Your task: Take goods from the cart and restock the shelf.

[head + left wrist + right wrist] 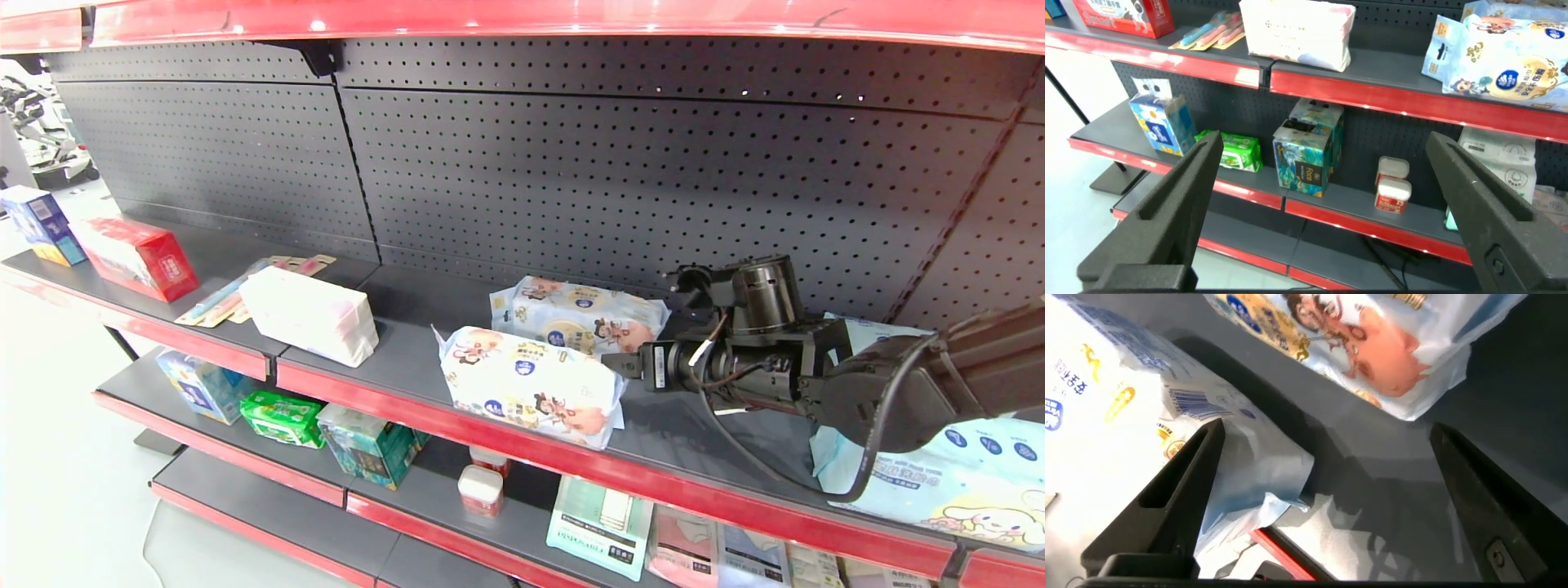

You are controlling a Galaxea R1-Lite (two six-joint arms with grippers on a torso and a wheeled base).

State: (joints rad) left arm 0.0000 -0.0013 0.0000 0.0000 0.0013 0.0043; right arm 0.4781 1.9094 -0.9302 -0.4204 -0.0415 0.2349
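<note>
Two cartoon-printed wipes packs lie on the upper shelf (424, 298): a front pack (531, 384) at the red edge and a rear pack (584, 314) behind it. My right gripper (629, 361) hovers low over the shelf just right of them, open and holding nothing. In the right wrist view its fingers (1167, 506) straddle bare shelf, with the rear pack (1355, 335) ahead and the front pack (1143, 400) beside one finger. My left gripper (1324, 140) is open and empty, held in front of the lower shelves and facing a teal box (1308, 155).
A white tissue pack (310, 314), toothbrushes (237, 290), a red box (139, 257) and a blue box (37, 220) sit further left. A large light-blue pack (963, 465) lies under my right arm. The lower shelf holds a green pack (282, 416) and small jars (482, 486).
</note>
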